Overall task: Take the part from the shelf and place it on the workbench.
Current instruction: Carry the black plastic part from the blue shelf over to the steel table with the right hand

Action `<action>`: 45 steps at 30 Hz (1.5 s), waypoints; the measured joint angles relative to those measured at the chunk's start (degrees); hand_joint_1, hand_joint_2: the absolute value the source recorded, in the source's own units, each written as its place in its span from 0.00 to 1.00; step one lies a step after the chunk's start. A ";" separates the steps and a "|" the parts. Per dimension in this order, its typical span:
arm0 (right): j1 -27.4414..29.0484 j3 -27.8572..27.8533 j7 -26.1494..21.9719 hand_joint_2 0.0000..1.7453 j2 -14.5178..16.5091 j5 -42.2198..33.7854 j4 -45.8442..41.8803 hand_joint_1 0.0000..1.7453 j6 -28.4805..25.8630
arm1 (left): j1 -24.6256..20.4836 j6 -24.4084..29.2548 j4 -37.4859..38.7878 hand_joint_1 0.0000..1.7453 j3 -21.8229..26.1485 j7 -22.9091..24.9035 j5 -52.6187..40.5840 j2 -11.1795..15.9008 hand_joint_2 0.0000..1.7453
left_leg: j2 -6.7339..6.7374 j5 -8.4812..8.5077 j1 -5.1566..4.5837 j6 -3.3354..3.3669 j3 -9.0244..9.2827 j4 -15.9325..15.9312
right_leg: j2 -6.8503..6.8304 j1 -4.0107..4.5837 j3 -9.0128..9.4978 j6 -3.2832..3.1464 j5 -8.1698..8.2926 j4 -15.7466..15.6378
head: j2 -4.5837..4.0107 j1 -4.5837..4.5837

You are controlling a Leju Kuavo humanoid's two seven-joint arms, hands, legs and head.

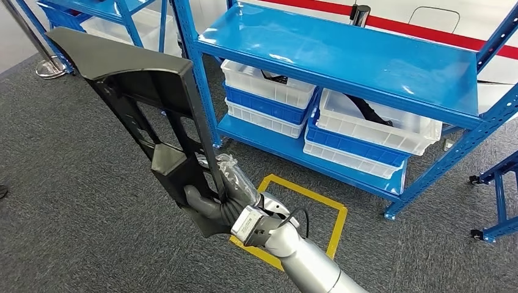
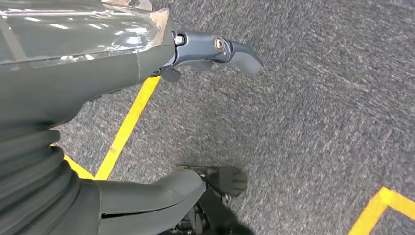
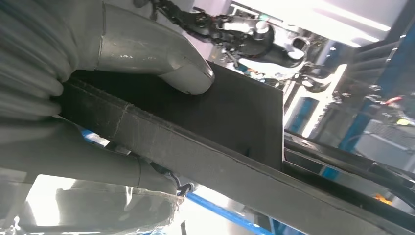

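Right hand (image 1: pixel 223 201) grips the long black part (image 1: pixel 146 104) at its lower end, thumb pressed on its face; part held aloft, off the blue shelf (image 1: pixel 342 55). Left hand (image 2: pixel 210 51) hangs loose, holding nothing. Carry step in hand. Next: turn to find the workbench.

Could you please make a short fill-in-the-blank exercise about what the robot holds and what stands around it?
1. The right hand grips a long ____ part.
2. The shelf is painted ____.
3. On the grey carpet, a square is marked in ____ tape.
4. The left hand holds ____.

Missing words: black; blue; yellow; nothing
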 joint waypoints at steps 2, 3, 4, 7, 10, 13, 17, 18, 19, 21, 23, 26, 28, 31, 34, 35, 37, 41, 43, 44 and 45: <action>0.63 0.00 -0.01 1.00 0.02 0.64 -0.10 1.00 -0.01 | 0.10 -0.02 0.00 0.00 0.00 -0.24 -0.36 -0.05 1.00 | 1.26 -3.47 0.22 -0.40 -3.56 7.56 | -1.19 0.22 -0.06 -0.33 -0.07 0.00 | 0.00 -0.09; 1.12 0.00 -0.02 1.00 0.01 0.97 -0.16 1.00 -0.04 | 0.26 -0.03 0.00 0.00 0.00 -0.43 -0.51 -0.03 1.00 | 1.44 -4.11 0.32 -0.57 -4.66 9.89 | -1.79 0.29 -0.08 -0.36 -0.11 0.01 | 0.00 -0.09; 1.64 0.01 -0.04 1.00 0.01 1.26 -0.22 1.00 -0.06 | 0.46 -0.08 0.00 0.00 0.00 -0.60 -0.63 0.04 1.00 | 1.62 -3.61 0.42 -0.69 -4.62 9.96 | -2.37 0.32 -0.08 -0.37 -0.15 0.03 | 0.00 -0.10; 2.51 0.03 -0.10 1.00 0.01 1.63 -0.61 1.00 -0.10 | 0.75 -0.19 0.00 0.00 0.00 -0.88 -0.74 0.33 1.00 | 3.81 1.02 0.45 -0.62 1.08 -0.07 | -3.82 0.53 0.13 -0.02 -0.46 0.10 | 0.00 -0.11; 2.59 0.01 -0.12 1.00 0.01 1.66 -1.10 1.00 -0.14 | 0.64 -0.19 0.00 0.00 0.00 -1.06 -0.76 0.36 1.00 | 4.76 1.97 -0.19 0.32 3.67 -5.10 | -5.03 1.20 0.31 0.80 -0.80 0.04 | 0.00 0.16; 2.64 0.01 -0.13 1.00 0.07 1.71 -1.40 1.00 -0.16 | 0.80 -0.18 0.00 0.00 0.00 -1.12 -0.76 0.31 1.00 | 3.13 2.41 -0.28 1.70 3.79 -5.80 | -4.77 1.16 0.26 1.79 -1.45 0.55 | 0.00 0.28; 2.92 -0.02 -0.20 1.00 -0.20 1.70 -1.70 1.00 -0.18 | 0.68 -0.19 0.00 0.00 0.02 -1.16 -0.77 0.30 1.00 | 0.84 2.99 -0.14 2.94 3.78 -6.39 | -0.63 0.74 -5.75 1.31 -7.21 13.03 | 0.00 0.34; 3.10 -0.02 -0.19 1.00 -0.34 1.70 -1.70 1.00 -0.18 | 0.70 -0.19 0.00 0.00 0.02 -1.16 -0.79 0.31 1.00 | 0.11 3.02 -0.16 2.98 3.70 -6.38 | -0.40 0.71 -7.32 1.39 -8.07 16.01 | 0.00 0.33; 3.27 -0.02 -0.19 1.00 -0.45 1.70 -1.70 1.00 -0.20 | 0.78 -0.21 0.00 0.00 0.02 -1.15 -0.83 0.31 1.00 | -0.62 3.06 -0.18 2.98 3.66 -6.35 | -0.29 0.71 -7.89 1.68 -7.96 16.92 | 0.00 0.34; 3.52 -0.03 -0.35 1.00 -0.54 1.75 -1.71 1.00 -0.35 | 0.93 -0.27 0.00 0.00 0.02 -1.10 -0.85 0.30 1.00 | -2.09 3.16 -0.18 2.84 3.67 -6.27 | 0.24 0.63 -5.66 2.53 -5.28 12.00 | 0.00 0.34; 3.92 -0.06 -0.91 1.00 -0.61 1.93 -1.72 1.00 -0.58 | 0.96 -0.33 0.00 0.00 0.02 -1.03 -0.72 0.30 1.00 | -3.50 3.21 -0.30 2.46 3.54 -6.02 | 2.27 0.44 -2.09 2.79 -2.12 4.00 | 0.00 0.32; 4.75 -0.24 -1.91 1.00 -0.86 2.24 -1.78 1.00 -0.72 | 1.20 -1.49 0.03 0.00 0.13 -1.41 -0.15 0.40 1.00 | -5.04 3.33 -0.37 1.34 3.21 -6.01 | 2.96 0.64 -0.54 1.73 -0.76 0.24 | 0.00 0.25; 5.10 -0.35 -2.32 1.00 -0.91 2.33 -2.02 1.00 -0.73 | 1.59 -3.85 0.04 0.00 0.53 -2.44 0.52 0.65 1.00 | -4.52 3.15 -0.22 0.65 2.86 -5.69 | 1.95 0.17 -0.09 0.80 -0.35 -0.12 | 0.00 0.23; 6.15 -0.52 -3.29 1.00 -1.08 2.53 -2.42 1.00 -0.68 | 1.80 -8.02 0.04 0.00 1.08 -3.81 1.52 0.92 1.00 | -0.11 -1.22 -0.26 0.00 -0.65 1.87 | -0.04 -0.09 0.44 -0.28 -0.10 -0.55 | 0.00 0.01; 7.17 -0.51 -4.94 1.00 -1.61 3.23 -2.47 1.00 0.12 | 1.99 -11.79 0.04 0.00 2.56 -5.16 4.64 0.90 1.00 | 1.40 -4.38 0.27 -0.65 -5.07 10.60 | -2.16 0.18 0.49 -0.56 -0.31 -0.53 | 0.00 -0.03; 7.22 -0.41 -5.33 1.00 -1.72 3.35 -2.46 1.00 0.52 | 2.07 -13.28 0.04 0.00 3.29 -5.56 5.74 0.85 1.00 | 1.68 -3.47 0.46 -0.80 -4.71 9.83 | -2.78 0.19 0.54 -0.54 -0.40 -0.52 | 0.00 -0.04; 6.71 -0.26 -5.35 1.00 -1.75 3.21 -2.46 1.00 1.25 | 2.09 -16.30 0.04 0.00 4.61 -6.04 6.91 0.83 1.00 | 3.55 -0.03 0.68 -0.84 -0.99 3.04 | -3.88 0.24 0.83 -0.22 -0.72 -0.47 | 0.00 -0.04; 4.45 -0.40 -4.40 1.00 -1.67 2.76 -2.49 1.00 2.28 | 1.67 -18.40 0.04 0.00 5.80 -5.97 6.73 0.76 1.00 | 5.84 2.26 0.04 0.36 3.49 -5.16 | -5.97 1.29 1.29 1.12 -1.63 -0.33 | 0.00 0.16; 3.96 -0.58 -4.06 1.00 -1.36 2.79 -2.58 1.00 2.44 | 1.73 -17.89 0.04 0.00 5.97 -5.56 5.75 0.78 1.00 | 4.38 2.50 -0.13 1.29 3.58 -5.53 | -6.53 1.28 1.59 1.80 -2.00 -0.27 | 0.00 0.25; 3.90 -0.72 -3.93 1.00 -1.18 2.87 -2.71 1.00 2.49 | 1.73 -16.83 0.04 0.00 5.98 -5.37 5.03 0.80 1.00 | 3.71 2.73 -0.12 1.82 3.71 -5.87 | -5.56 1.15 1.22 1.99 -2.72 0.83 | 0.00 0.27; 3.93 -0.94 -3.82 1.00 -1.05 2.99 -2.87 1.00 2.54 | 1.66 -15.15 0.04 0.00 5.96 -5.26 4.28 0.84 1.00 | 3.01 2.98 -0.03 2.29 3.85 -6.20 | -4.10 1.01 0.19 1.98 -3.92 3.15 | 0.00 0.28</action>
